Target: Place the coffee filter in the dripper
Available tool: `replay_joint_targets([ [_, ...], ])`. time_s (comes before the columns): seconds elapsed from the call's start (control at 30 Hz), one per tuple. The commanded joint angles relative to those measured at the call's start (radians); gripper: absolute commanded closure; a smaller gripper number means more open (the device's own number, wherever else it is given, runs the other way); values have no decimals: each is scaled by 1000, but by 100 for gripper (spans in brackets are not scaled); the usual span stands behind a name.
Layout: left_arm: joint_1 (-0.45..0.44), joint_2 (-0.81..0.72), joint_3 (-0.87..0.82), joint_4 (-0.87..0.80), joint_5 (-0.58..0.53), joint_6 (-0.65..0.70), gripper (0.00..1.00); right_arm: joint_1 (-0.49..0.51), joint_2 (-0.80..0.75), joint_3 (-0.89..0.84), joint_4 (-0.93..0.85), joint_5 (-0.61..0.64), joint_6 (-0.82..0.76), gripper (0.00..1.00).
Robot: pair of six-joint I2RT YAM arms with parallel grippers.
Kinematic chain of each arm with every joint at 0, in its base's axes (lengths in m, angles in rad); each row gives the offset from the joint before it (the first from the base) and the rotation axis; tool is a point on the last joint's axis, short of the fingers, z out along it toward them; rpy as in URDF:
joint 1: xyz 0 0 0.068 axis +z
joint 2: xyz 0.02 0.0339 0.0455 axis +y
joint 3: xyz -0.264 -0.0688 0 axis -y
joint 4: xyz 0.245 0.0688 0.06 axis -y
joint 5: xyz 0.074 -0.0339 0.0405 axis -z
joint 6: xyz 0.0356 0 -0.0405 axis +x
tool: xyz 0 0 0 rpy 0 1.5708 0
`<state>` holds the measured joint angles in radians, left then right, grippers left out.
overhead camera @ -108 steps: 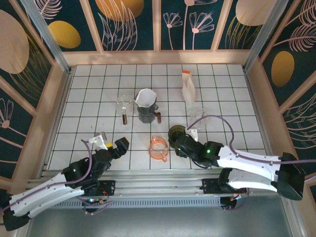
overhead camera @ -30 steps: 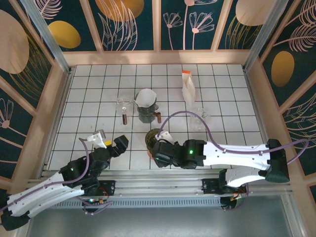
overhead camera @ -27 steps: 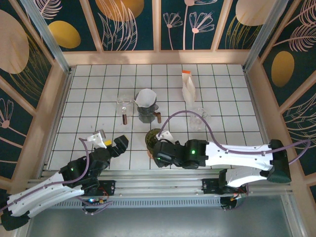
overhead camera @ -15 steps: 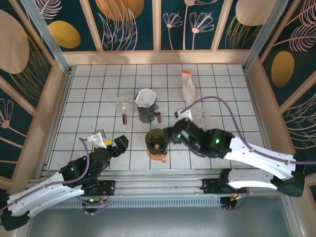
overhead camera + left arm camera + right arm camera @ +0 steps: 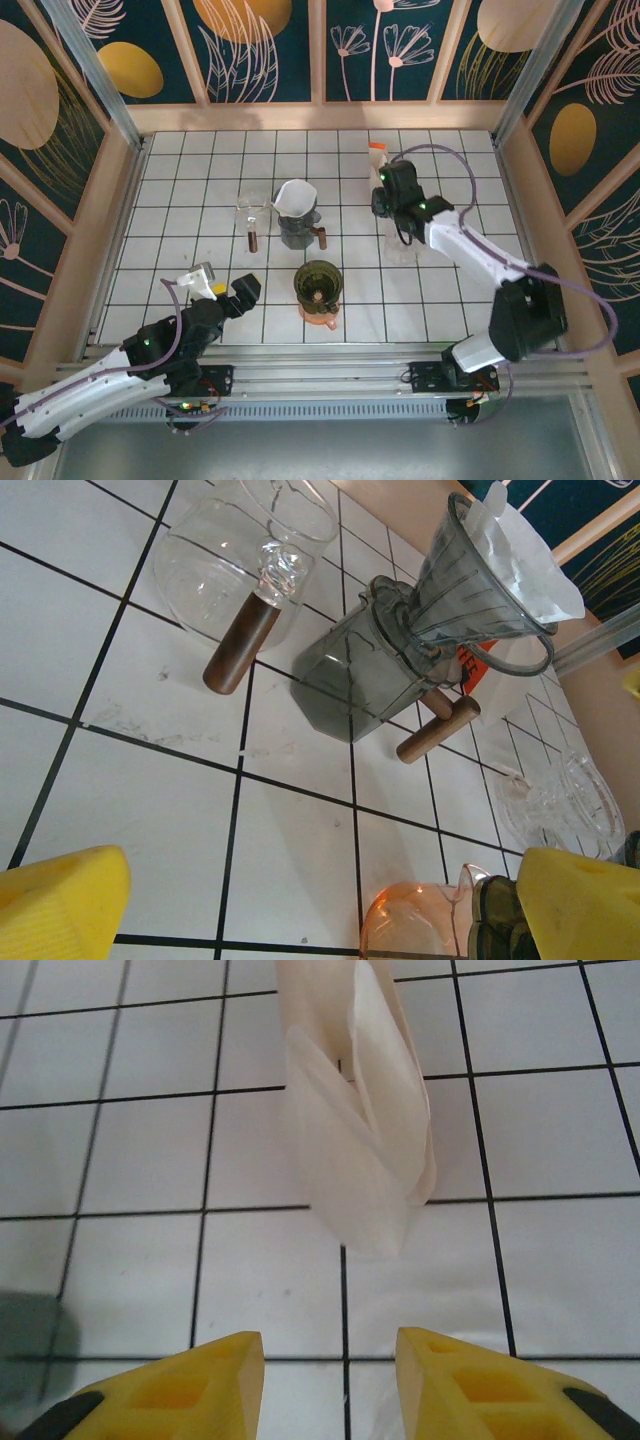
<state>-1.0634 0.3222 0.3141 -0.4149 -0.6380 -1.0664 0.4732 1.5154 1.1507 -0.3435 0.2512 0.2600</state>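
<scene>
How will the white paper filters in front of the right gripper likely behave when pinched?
The paper filters look thin and curled, so they are probably floppy and very light. Their layers splay apart, so a pinch may lift one sheet or several.

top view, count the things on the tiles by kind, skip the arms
drippers: 2 (dark green dripper, smoky dripper)
wood-handled pots: 2 (clear pot, grey pot)
orange cup: 1
filter pack: 1
white filter in the smoky dripper: 1
clear glass piece: 1
total: 8
</scene>
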Motion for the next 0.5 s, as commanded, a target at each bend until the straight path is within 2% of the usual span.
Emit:
replay_joint_targets([
  [0.0, -5, 9, 6, 15, -19, 28, 1, -37, 78, 94, -7, -38, -125, 60],
  [0.2, -5, 18, 12, 12, -37, 39, 1, -54, 205, 166, -27, 13, -195, 64],
  [0.47, -6, 39, 10, 24, -45, 48, 1, -57, 293, 227, -25, 57, -243, 66],
])
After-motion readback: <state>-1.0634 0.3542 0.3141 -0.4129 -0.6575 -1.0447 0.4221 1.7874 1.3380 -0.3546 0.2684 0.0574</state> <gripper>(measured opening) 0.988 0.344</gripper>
